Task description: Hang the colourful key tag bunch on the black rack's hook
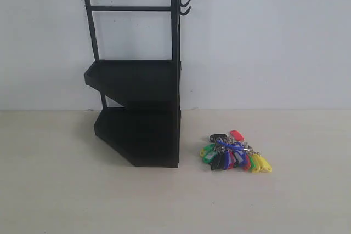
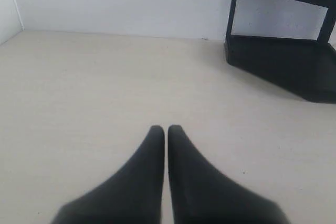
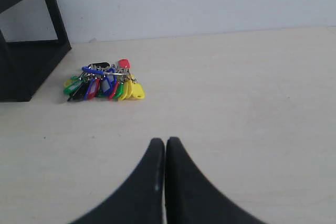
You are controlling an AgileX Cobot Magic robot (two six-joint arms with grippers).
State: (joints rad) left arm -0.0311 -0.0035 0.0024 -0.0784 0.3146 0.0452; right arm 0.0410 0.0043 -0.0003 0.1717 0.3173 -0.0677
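The colourful key tag bunch lies flat on the pale table, just right of the black rack; the right wrist view shows the bunch too. The rack stands upright at centre left, its two small side hooks sticking out at the top right. Neither arm appears in the exterior view. My left gripper is shut and empty over bare table, with the rack's base further off. My right gripper is shut and empty, well short of the bunch.
A white wall rises behind the table. The table is pale wood-coloured. The rack's lower corner stands close beside the bunch in the right wrist view.
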